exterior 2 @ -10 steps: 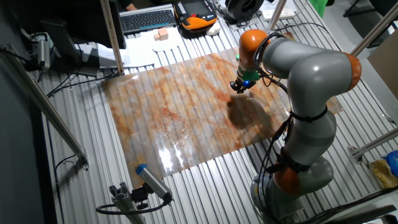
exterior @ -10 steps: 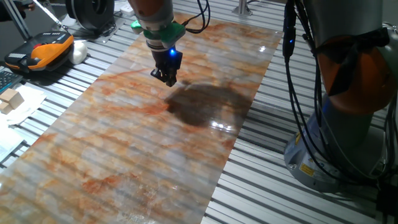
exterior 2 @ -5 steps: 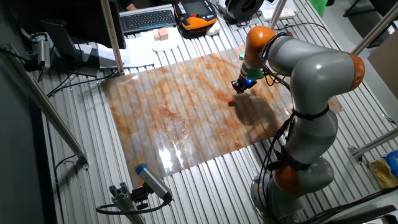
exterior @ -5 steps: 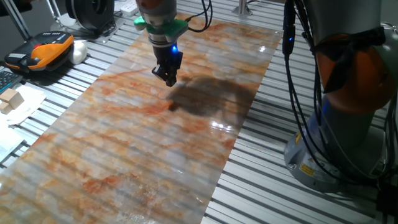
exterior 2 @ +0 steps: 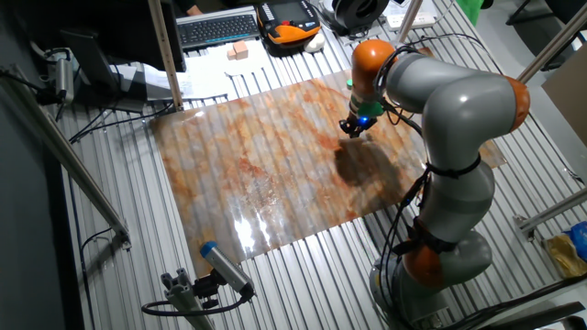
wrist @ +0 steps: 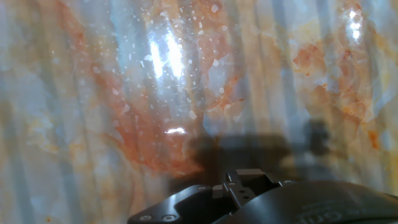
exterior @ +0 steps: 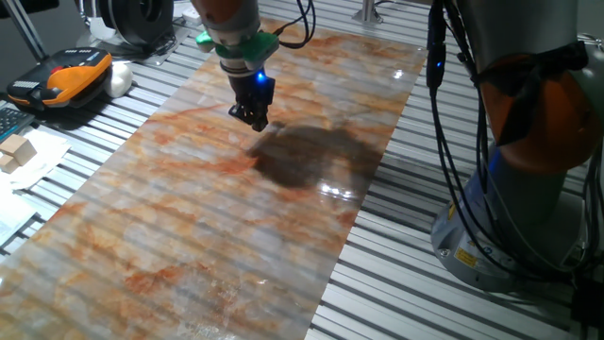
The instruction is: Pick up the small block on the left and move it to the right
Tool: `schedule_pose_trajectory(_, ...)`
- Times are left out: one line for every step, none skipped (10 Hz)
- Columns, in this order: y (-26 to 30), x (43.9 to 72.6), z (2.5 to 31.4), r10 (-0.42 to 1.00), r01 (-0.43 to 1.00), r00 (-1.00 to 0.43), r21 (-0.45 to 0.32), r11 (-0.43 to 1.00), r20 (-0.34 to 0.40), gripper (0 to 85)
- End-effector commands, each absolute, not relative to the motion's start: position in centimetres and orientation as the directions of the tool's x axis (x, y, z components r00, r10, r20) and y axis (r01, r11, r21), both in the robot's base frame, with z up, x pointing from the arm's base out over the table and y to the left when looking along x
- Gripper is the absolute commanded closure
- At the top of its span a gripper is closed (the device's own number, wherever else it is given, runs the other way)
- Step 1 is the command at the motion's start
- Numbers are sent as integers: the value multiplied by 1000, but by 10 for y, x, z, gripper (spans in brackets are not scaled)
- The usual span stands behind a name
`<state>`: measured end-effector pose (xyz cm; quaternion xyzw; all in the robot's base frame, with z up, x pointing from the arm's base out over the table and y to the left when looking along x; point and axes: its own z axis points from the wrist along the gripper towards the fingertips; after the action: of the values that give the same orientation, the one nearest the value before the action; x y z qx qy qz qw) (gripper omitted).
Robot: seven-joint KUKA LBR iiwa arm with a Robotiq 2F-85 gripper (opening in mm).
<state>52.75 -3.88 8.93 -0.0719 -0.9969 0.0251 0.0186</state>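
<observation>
While the gripper (exterior: 253, 117) hangs just above the marbled orange-and-grey sheet (exterior: 189, 236) that covers the desk (exterior: 444, 302), its fingers look drawn close together, though I cannot tell from any view whether something sits between them. The small block does not show plainly in either fixed view or in the hand view; it may be pinched at the fingertips or lost against the mottled pattern, and I cannot say which. A faint orange speck lies on the sheet just below the gripper's shadow in one fixed view, too small to name.

As a judgement, the task reads as partway through: the gripper is low over the far part of the sheet, and no block rests visibly at a new spot, so the placing on the right looks not yet done.

No containers appear on the sheet. Off it, larger pale wooden blocks (exterior: 17, 151) lie on white paper (exterior: 38, 168), and an orange-and-black handset (exterior: 66, 77) rests on the slatted desk nearby.
</observation>
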Motion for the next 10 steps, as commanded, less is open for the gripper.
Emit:
schedule_pose_trajectory(-39, 527, 89, 148, 146, -989, -49, 988, 29, 850)
schedule_pose_trajectory(-39, 527, 89, 145, 144, -989, -46, 989, 22, 850)
schedule_pose_trajectory(-39, 527, 89, 143, 142, -989, -38, 989, 21, 850)
schedule_pose_trajectory(-39, 527, 89, 143, 142, -989, -29, 989, 23, 850)
schedule_pose_trajectory(-39, 527, 89, 145, 144, -989, -29, 989, 24, 850)
schedule_pose_trajectory(-39, 527, 89, 149, 148, -988, -29, 989, 29, 850)
schedule_pose_trajectory(-39, 527, 89, 157, 156, -987, -24, 987, 34, 850)
schedule_pose_trajectory(-39, 527, 89, 163, 162, -986, -18, 987, 37, 850)
schedule_pose_trajectory(-39, 527, 89, 167, 167, -985, -21, 986, 37, 850)
schedule_pose_trajectory(-40, 527, 90, 172, 171, -985, -27, 985, 33, 850)
